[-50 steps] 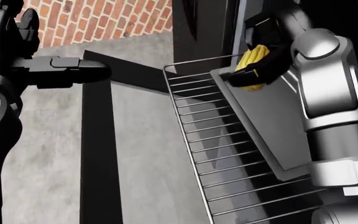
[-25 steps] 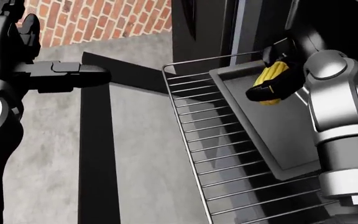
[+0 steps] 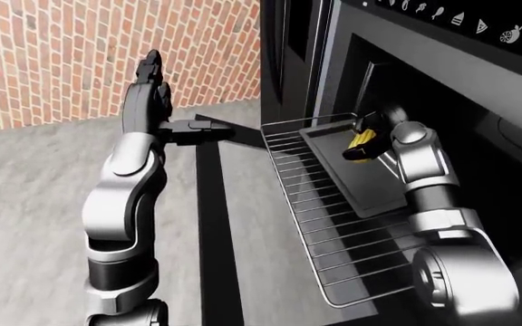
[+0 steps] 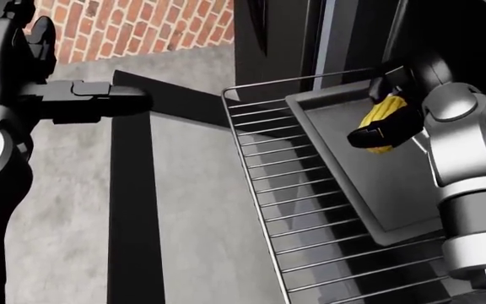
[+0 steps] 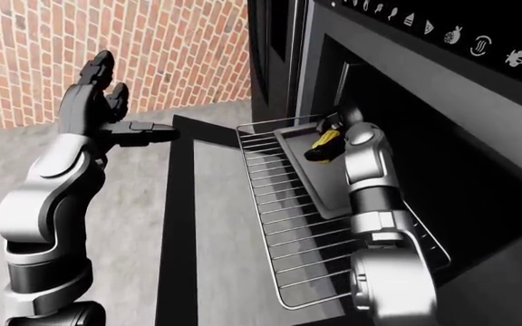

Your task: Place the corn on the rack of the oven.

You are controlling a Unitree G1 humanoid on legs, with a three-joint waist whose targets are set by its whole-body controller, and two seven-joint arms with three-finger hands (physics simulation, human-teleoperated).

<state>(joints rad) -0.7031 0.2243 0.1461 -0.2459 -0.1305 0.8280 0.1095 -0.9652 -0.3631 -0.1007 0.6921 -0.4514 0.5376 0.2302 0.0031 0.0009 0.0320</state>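
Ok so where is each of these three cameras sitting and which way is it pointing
Left-eye view: on the head, looks ahead at the open oven; raised left robot hand and right arm show.
Head view: on the head, tilted down at the rack and tray; the right robot hand holds the corn.
Right-eye view: the left eye's partner, set slightly to its right, nearly the same picture.
All share corn, tray and rack.
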